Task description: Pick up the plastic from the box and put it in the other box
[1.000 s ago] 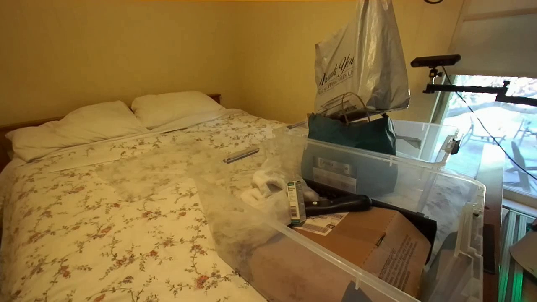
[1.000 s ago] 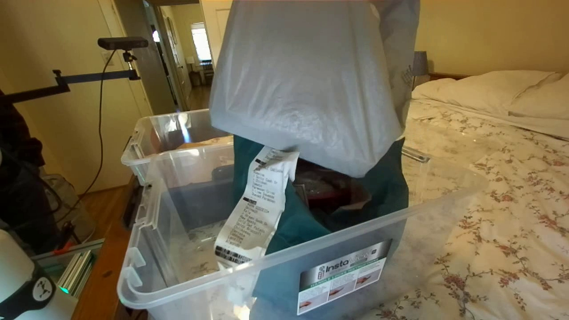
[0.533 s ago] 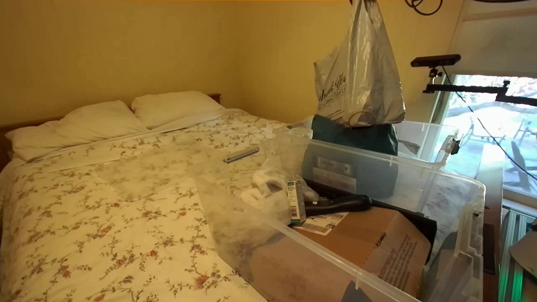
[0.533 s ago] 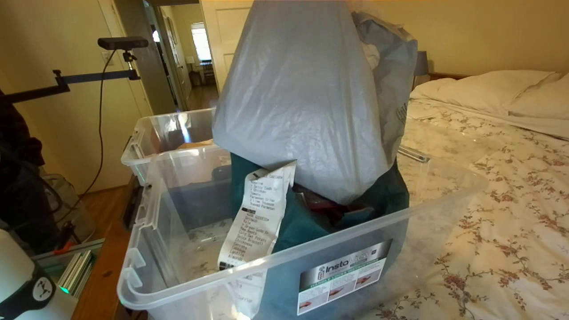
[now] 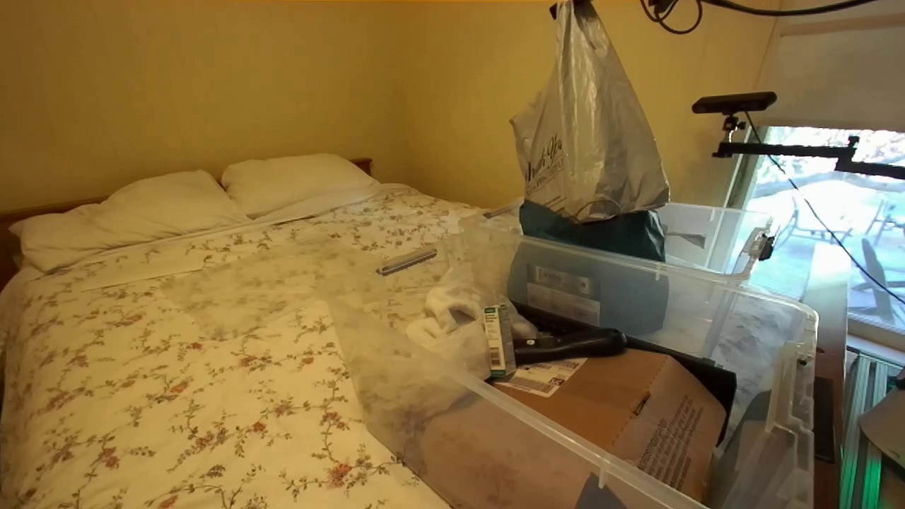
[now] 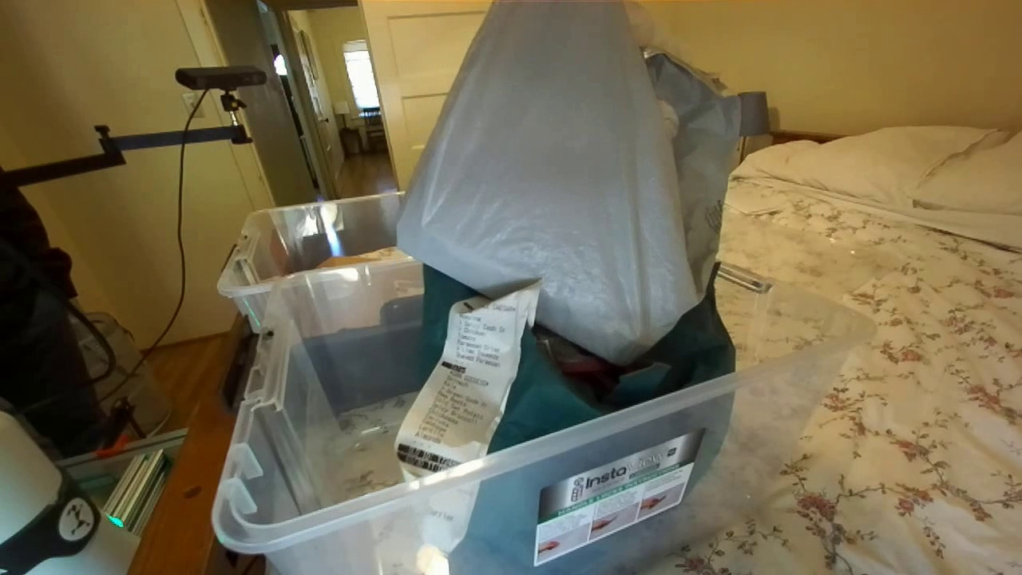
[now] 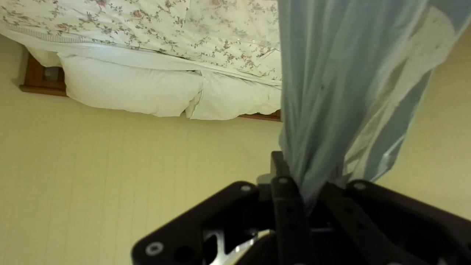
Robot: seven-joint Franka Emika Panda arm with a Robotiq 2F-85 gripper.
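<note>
The plastic, a grey-white bag with dark "Thank You" script, hangs in both exterior views (image 5: pixel 601 134) (image 6: pixel 551 184) and in the wrist view (image 7: pixel 342 73). My gripper (image 7: pixel 311 184) is shut on its gathered top; only a dark tip (image 5: pixel 571 8) shows at an exterior view's top edge. The bag's bottom is over the other box (image 5: pixel 707 244), also in an exterior view (image 6: pixel 351 513), and overlaps the mouth of the teal bag (image 5: pixel 601 237) standing there. I cannot tell whether they touch. The box (image 5: pixel 544 424) stands beside it, also visible in an exterior view (image 6: pixel 259 247).
The box holds a cardboard carton (image 5: pixel 622 396), a black-handled item (image 5: pixel 573 346) and a small carton (image 5: pixel 498 343). A receipt (image 6: pixel 459 375) hangs on the teal bag. Both boxes stand at the edge of a bed (image 5: pixel 247 396). A camera arm (image 6: pixel 176 140) stands beyond them.
The plastic bag has come lower over the teal bag and shifted sideways, to the left in an exterior view. The gripper tip and cables have come into view at the top.
</note>
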